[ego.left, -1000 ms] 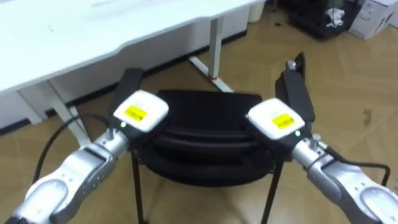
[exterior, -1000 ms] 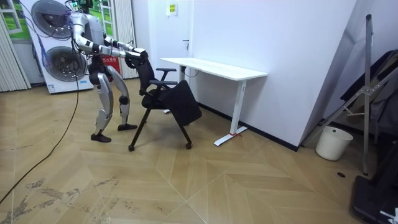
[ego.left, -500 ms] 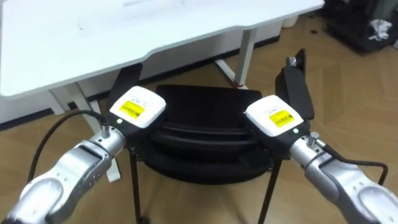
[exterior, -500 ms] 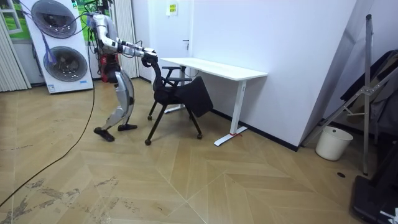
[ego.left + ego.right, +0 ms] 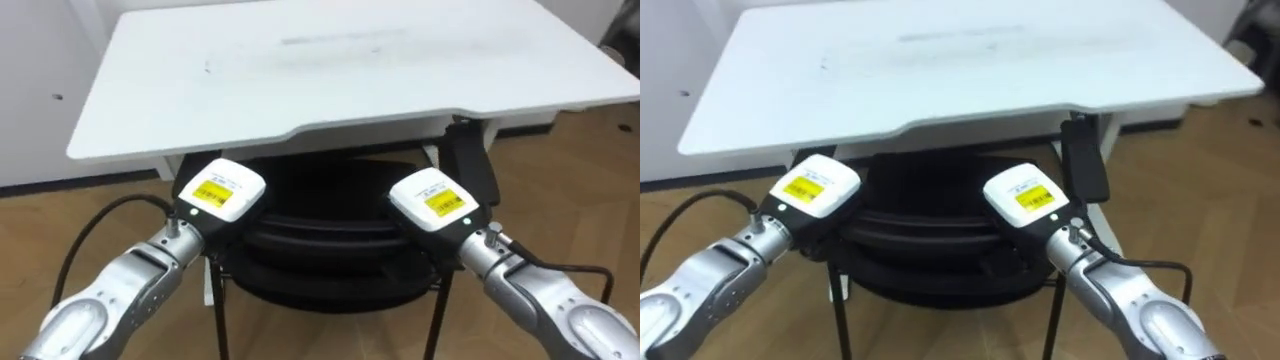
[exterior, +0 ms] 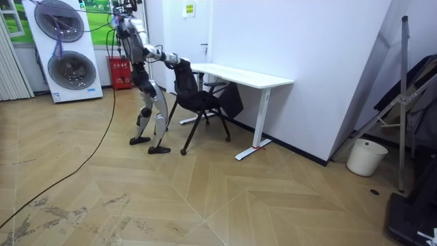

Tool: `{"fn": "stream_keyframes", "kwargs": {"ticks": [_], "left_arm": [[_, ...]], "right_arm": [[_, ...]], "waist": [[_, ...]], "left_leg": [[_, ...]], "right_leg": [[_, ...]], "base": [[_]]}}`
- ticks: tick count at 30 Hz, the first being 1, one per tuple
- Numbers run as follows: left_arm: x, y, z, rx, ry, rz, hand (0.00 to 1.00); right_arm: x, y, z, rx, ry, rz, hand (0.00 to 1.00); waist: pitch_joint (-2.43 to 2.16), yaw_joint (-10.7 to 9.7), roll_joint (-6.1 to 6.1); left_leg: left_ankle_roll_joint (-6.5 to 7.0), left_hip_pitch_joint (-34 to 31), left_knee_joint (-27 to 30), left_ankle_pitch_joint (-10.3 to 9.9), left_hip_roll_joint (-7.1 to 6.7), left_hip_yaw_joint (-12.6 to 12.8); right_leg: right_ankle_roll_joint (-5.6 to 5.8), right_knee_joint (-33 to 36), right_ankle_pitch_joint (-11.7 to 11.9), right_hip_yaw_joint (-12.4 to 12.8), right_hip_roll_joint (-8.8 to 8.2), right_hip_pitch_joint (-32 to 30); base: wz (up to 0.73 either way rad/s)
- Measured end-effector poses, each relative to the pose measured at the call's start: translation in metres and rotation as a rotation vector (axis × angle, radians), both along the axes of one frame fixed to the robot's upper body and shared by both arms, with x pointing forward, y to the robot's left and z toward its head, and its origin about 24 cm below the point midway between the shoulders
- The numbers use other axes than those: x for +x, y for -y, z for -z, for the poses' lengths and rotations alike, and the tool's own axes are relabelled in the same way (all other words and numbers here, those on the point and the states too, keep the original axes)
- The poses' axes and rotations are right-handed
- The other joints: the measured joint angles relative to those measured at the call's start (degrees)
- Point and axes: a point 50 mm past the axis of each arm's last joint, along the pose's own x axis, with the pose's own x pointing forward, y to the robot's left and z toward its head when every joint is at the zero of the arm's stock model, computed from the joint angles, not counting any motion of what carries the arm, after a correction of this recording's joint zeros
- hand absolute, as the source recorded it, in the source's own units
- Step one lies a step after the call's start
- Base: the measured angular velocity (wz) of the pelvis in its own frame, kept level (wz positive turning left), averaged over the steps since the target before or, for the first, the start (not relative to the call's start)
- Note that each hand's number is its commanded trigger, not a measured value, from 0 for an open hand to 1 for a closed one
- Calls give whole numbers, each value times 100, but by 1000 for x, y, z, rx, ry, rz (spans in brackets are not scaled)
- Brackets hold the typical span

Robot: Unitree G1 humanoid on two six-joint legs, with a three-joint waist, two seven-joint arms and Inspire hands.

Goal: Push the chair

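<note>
From where I stand, the black chair sits low in the middle of the left eye view. Its seat is tucked partly beneath the front edge of the white desk, which spans the upper part of the frame. The left hand rests on the left end of the chair's back, and the right hand rests on the right end. Both are turned back-up and roughly level with each other. The fingers lie under the hands against the dark chair back, so I cannot tell whether they curl round it or press flat. A black armrest stands up just beyond the right hand. The forearms come in from the two lower corners and angle slightly toward each other. In the room view the robot stands in the upper left of the frame, between the stacked washing machines and the desk. It leans forward with both arms stretched out to the chair, one foot ahead of the other on the wooden floor. A white bucket stands well apart at the right.
</note>
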Motion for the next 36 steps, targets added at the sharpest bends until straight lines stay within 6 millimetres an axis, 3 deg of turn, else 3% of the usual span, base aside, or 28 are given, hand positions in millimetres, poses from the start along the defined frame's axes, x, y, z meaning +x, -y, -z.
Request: {"fn": "stream_keyframes", "kwargs": {"ticks": [5, 7, 10, 14, 15, 17, 18, 19, 21, 22, 27, 32, 34, 36], "left_arm": [[5, -1, -7, 6, 31, -7, 100], [4, -4, -7, 18, 27, -9, 100], [3, -5, -5, 21, 25, -10, 100], [-2, -7, -1, 19, 26, -12, 100], [-3, -8, 0, 24, 29, -12, 100], [-3, -6, 0, 22, 33, -12, 100], [-4, -4, 2, 21, 29, -9, 100], [-7, -3, 5, 14, 17, -8, 100], [-11, -3, 9, 8, 1, -8, 100], [-11, -2, 10, 9, -1, -5, 100], [-11, -5, 6, 29, 9, 1, 100], [-11, -5, 5, 31, 1, 4, 100], [-11, -5, 5, 34, -7, 3, 100], [-9, -6, 4, 35, -3, 1, 100]], "right_arm": [[5, -4, -4, 9, 25, 8, 100], [5, -5, -2, 18, 13, 7, 100], [0, -6, 1, 39, -1, -3, 100], [-5, -8, 2, 40, -2, -15, 100], [-6, -8, 3, 41, -3, -15, 100], [-6, -6, 3, 33, 3, -14, 100], [-6, -4, 3, 26, 1, -12, 100], [-8, -2, 5, 21, -6, -12, 100], [-13, -1, 10, 24, -19, -10, 100], [-16, -1, 12, 31, -19, -9, 100], [-17, -4, 12, 36, -2, -17, 100], [-17, -4, 12, 30, 2, -15, 100], [-17, -4, 13, 30, -1, -14, 100], [-15, -5, 13, 33, 4, -12, 100]], "waist": [[31, 112, -32], [42, 114, -34], [66, 87, -71], [83, 47, -71], [76, 11, -108], [98, -37, -153], [90, -28, -129], [86, 85, -134], [33, 264, -126], [11, 259, -171], [-1, 257, -204], [-13, 353, -261], [-7, 358, -282], [8, 363, -261]], "left_leg": [[-45, -111, 324, 24, 285, 158], [-46, -158, 701, 26, 500, 302], [-82, -164, 890, 86, 578, 303], [-30, -165, 947, 246, 579, 372], [16, -227, 959, 282, 516, 379], [57, -495, 731, 273, 177, 405], [112, -754, 505, 310, -20, 481], [388, -985, 279, 588, -151, 607], [561, -1038, -16, 1080, -291, 596], [611, -953, -203, 1187, -392, 607], [699, -825, -340, 1149, -442, 749], [802, -697, -416, 1022, -572, 919], [855, -617, -433, 987, -651, 976], [897, -619, -383, 930, -629, 1017]], "right_leg": [[-115, 3, -279, -279, 140, 168], [-174, 6, -450, -469, 212, 432], [-180, 0, -651, -637, 228, 665], [-187, -116, -670, -686, 216, 837], [-176, -138, -677, -686, 174, 844], [-181, -148, -711, -679, 55, 829], [-95, -160, -730, -610, 28, 834], [-59, -169, -728, -552, 24, 857], [-12, -192, -703, -352, 22, 936], [62, -234, -662, -216, 10, 959], [192, -426, -540, -56, 0, 945], [302, -279, -569, 148, -161, 862], [357, -169, -587, 201, -268, 856], [396, -192, -534, 282, -241, 854]], "base": [[24], [30], [37], [18], [15], [5], [-34], [-55], [-53], [-18], [-13], [-20], [-14], [-17]]}}
